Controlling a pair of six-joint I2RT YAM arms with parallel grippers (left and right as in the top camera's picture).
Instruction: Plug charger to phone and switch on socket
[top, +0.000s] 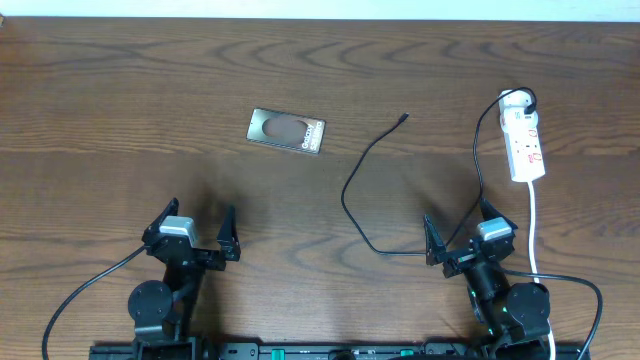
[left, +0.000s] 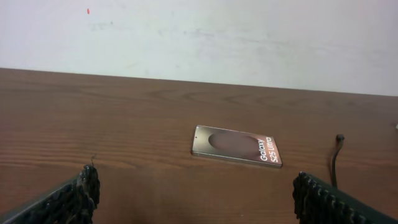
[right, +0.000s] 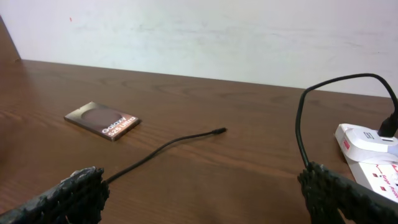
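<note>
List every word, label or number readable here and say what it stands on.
"Galaxy S25 Ultra": on the phone, beside its dark oval.
Red marks and small print on the socket: too small to read.
No other text is visible.

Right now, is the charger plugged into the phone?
No, the charger tip lies on the bare table, clearly apart from the phone.

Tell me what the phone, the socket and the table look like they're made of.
Phone: probably metal or glass, smooth with a soft sheen; its pale edge catches light. Socket: white moulded plastic, likely, slightly glossy with crisp edges. Table: dark brown wood or wood-look laminate; grain runs across it, but the flat, even surface leaves that open.
</note>
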